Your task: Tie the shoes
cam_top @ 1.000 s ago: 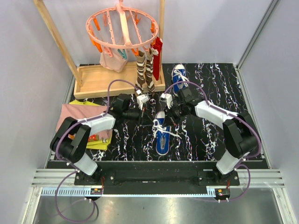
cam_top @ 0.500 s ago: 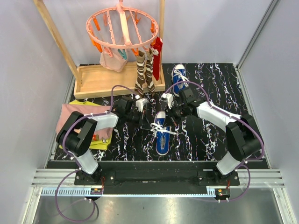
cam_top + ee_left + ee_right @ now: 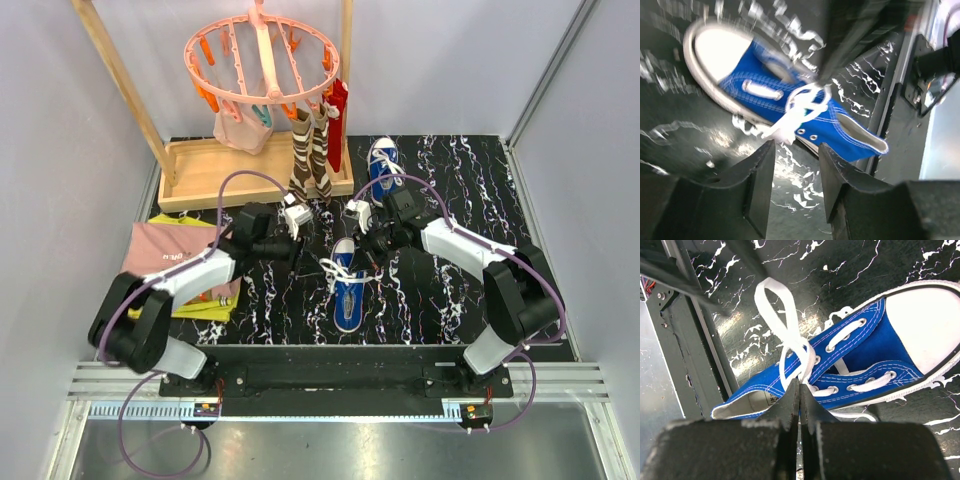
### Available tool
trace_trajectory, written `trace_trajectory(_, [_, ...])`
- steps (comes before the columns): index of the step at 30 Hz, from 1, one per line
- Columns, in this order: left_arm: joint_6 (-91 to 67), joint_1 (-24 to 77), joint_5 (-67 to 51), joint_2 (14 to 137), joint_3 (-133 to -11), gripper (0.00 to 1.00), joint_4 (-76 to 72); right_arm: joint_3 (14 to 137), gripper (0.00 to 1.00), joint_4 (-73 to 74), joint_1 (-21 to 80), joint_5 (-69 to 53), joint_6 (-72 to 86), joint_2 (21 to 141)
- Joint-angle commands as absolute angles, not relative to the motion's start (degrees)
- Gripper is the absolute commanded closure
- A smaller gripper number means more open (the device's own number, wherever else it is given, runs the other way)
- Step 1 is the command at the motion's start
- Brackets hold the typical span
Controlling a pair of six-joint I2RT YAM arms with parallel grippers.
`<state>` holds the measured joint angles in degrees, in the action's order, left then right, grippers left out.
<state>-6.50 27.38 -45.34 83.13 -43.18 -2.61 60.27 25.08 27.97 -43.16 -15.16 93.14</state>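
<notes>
One blue shoe (image 3: 348, 292) lies mid-table, toe toward the back, with its white laces in a loose bow. The second shoe (image 3: 383, 165) lies farther back. My right gripper (image 3: 368, 248) is at the near shoe's right side. In the right wrist view it (image 3: 800, 390) is shut on the lace at the knot of the shoe (image 3: 865, 355), and a lace loop (image 3: 771, 310) stands out beyond it. My left gripper (image 3: 297, 248) is left of the shoe. In the left wrist view it (image 3: 796, 170) is open and empty, short of the shoe (image 3: 775, 90).
A wooden drying rack with a tray base (image 3: 215, 172) stands at the back left and carries a pink peg hoop (image 3: 260, 55). Striped socks (image 3: 310, 155) and a red sock (image 3: 336, 115) hang beside the far shoe. Folded clothes (image 3: 165, 262) lie at the left edge.
My left gripper has stayed to the left of the near shoe and is now empty. The right gripper has stayed at the shoe, still holding the lace.
</notes>
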Motion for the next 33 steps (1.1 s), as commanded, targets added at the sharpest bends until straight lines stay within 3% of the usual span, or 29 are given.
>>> trace_trajectory(1, [13.13, 27.51, -49.04, 74.03, -41.75, 0.56, -0.98, 60.64, 1.00, 23.73, 28.48, -44.74, -14.77, 92.37])
trace_trajectory(4, [26.83, 30.05, -46.59, 72.51, -43.32, 0.56, 5.17, 61.08, 1.00, 23.73, 28.48, -44.91, -14.42, 92.99])
trace_trajectory(13, [43.92, 38.48, -40.88, 76.19, -45.61, 0.57, 5.63, 61.96, 1.00, 23.73, 28.30, -45.26, -13.80, 94.13])
trace_trajectory(27, [50.27, 42.54, -36.83, 86.74, -51.32, 0.59, 2.99, 62.67, 1.00, 23.73, 27.07, -47.28, -12.92, 94.66])
trace_trajectory(33, [50.36, 43.33, -35.86, 89.56, -53.08, 0.65, 3.34, 62.93, 1.00, 23.73, 26.19, -48.34, -12.39, 95.01])
